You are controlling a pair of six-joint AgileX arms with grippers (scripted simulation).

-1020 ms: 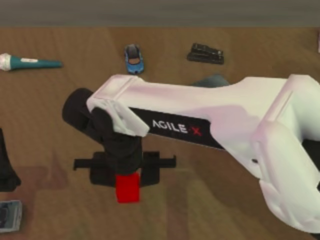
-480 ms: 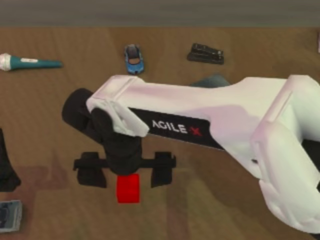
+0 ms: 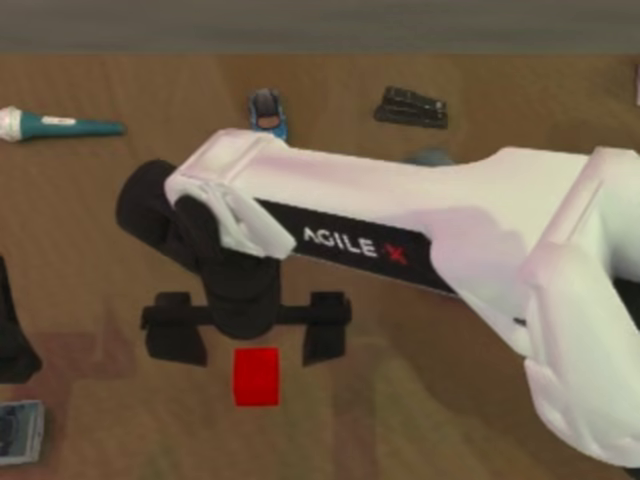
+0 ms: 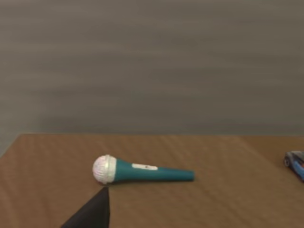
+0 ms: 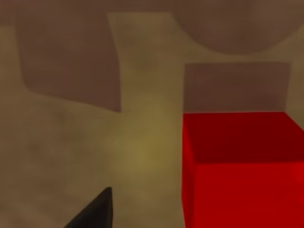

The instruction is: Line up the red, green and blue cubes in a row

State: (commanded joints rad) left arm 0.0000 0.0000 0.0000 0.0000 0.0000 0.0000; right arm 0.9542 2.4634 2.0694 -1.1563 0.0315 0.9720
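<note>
— Brown wooden table [image 3: 90, 200] under a grey wall; what are the right arm's jaws doing?

— The right gripper [image 3: 245, 335] hangs over the front middle of the table with its jaws spread wide, one finger [image 3: 176, 335] out to the left and the other to the right. They hold nothing.

— And the red cube [image 3: 256, 376]?

— It sits flat on the table just in front of that gripper, between the lines of the two fingers and touching neither. The right wrist view shows it close up, resting on the wood with a shadow behind it.

— What lies farther out?

— A blue toy car [image 3: 267, 112] and a black stapler-like object [image 3: 411, 107] sit near the back edge, and a teal microphone [image 3: 55, 124] with a white head lies at the back left. The green and blue cubes are not visible in any view.

— The left arm?

— The left gripper [image 3: 12, 340] is at the left edge of the table; whether its jaws are open cannot be told. Its wrist view looks across at the microphone and the car.
</note>
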